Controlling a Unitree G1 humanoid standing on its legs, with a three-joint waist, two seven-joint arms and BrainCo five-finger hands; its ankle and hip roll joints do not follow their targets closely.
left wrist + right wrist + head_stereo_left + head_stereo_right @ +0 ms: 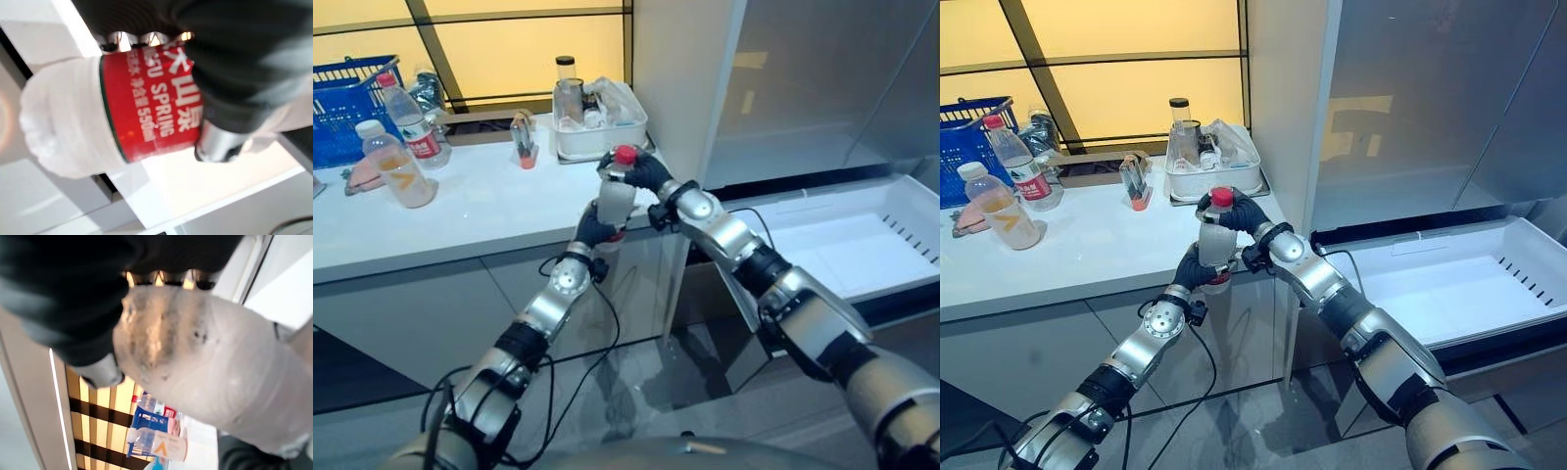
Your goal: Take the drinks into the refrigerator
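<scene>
A clear water bottle with a red cap and red label is held upright in the air just off the white counter's front right corner. My left hand is curled round its lower part, thumb across the label. My right hand wraps the bottle's shoulder just below the cap. Two more drinks stand at the counter's left: a red-capped water bottle and a white-capped bottle of pale orange drink. The refrigerator's white drawer stands pulled out to the right.
A blue basket sits at the back left of the counter. A white tray of jars and containers stands at the back right, with a small bottle beside it. The refrigerator's grey wall rises right of the tray.
</scene>
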